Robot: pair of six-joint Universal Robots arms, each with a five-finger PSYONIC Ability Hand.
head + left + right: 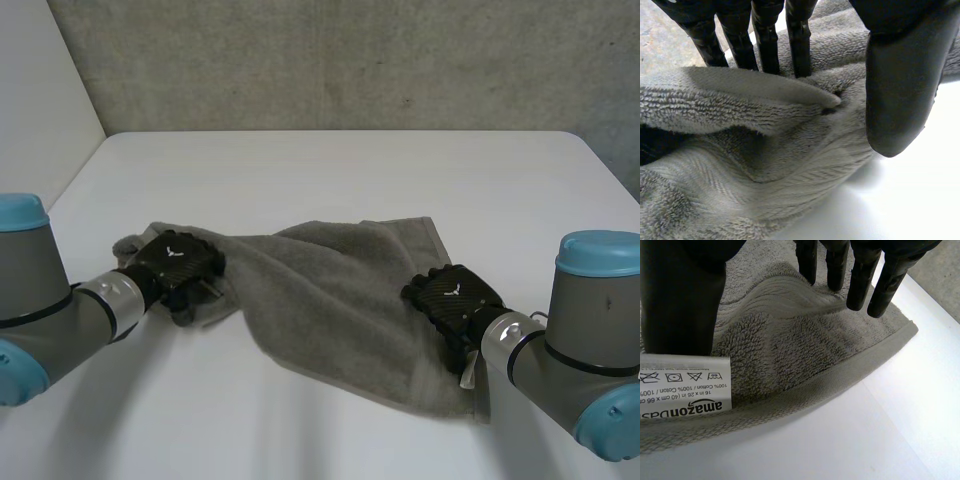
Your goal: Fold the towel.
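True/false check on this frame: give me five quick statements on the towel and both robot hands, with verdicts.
1. The towel lies flat and fully spread. False: it is bunched and creased.
2. The left robot hand is at the towel's left end. True.
3. A care label shows beside the right robot hand. True.
4. The table is black. False: it is white.
5. The right robot hand is clear of the towel. False: it is on the towel's right edge.
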